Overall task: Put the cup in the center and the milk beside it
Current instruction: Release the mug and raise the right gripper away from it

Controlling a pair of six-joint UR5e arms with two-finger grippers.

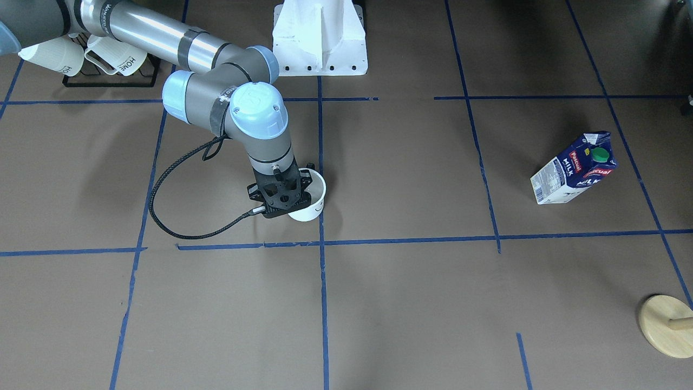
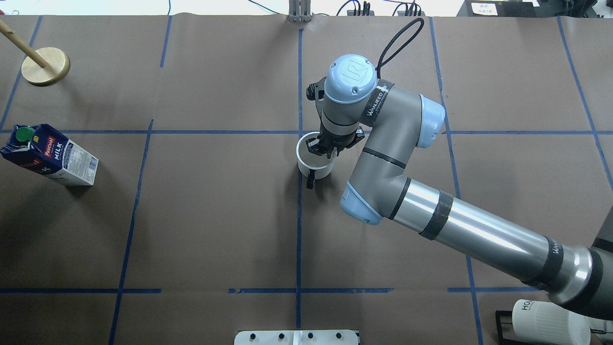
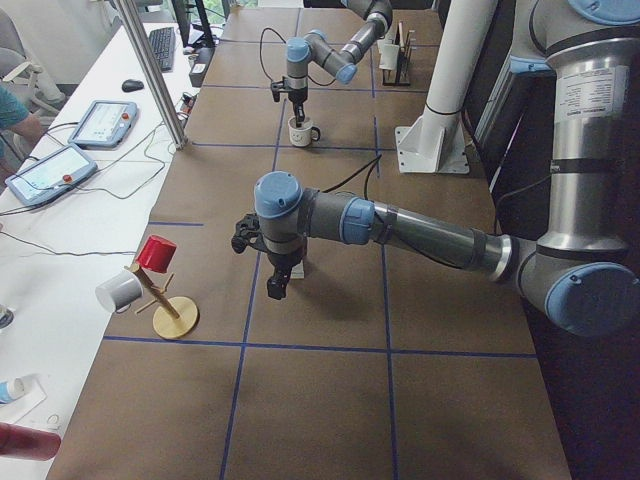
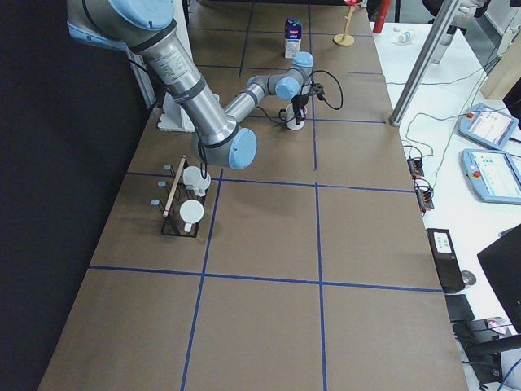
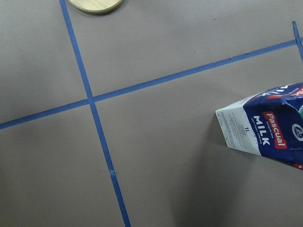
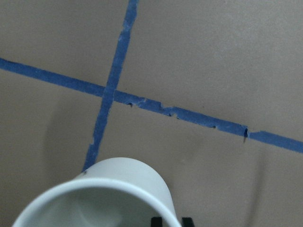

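The white cup (image 1: 314,203) stands or hangs low beside the center, where the blue tape lines cross (image 2: 299,132); I cannot tell whether it touches the table. Its black handle points toward the robot in the overhead view, where the cup (image 2: 311,165) is clear. My right gripper (image 2: 322,149) is shut on the cup's rim from above; the right wrist view shows the cup (image 6: 118,189) just short of the crossing (image 6: 110,90). The milk (image 2: 52,155) stands at the far left; the left wrist view shows the milk (image 5: 265,127) too. My left gripper (image 3: 277,288) shows only in the exterior left view, and it is open.
A black rack with two ribbed "HOME" mugs (image 1: 108,59) stands by the robot's right side. A round wooden stand (image 2: 45,66) is beyond the milk. The white robot base (image 1: 319,38) is at the near edge. A cable (image 1: 162,216) loops from the right wrist.
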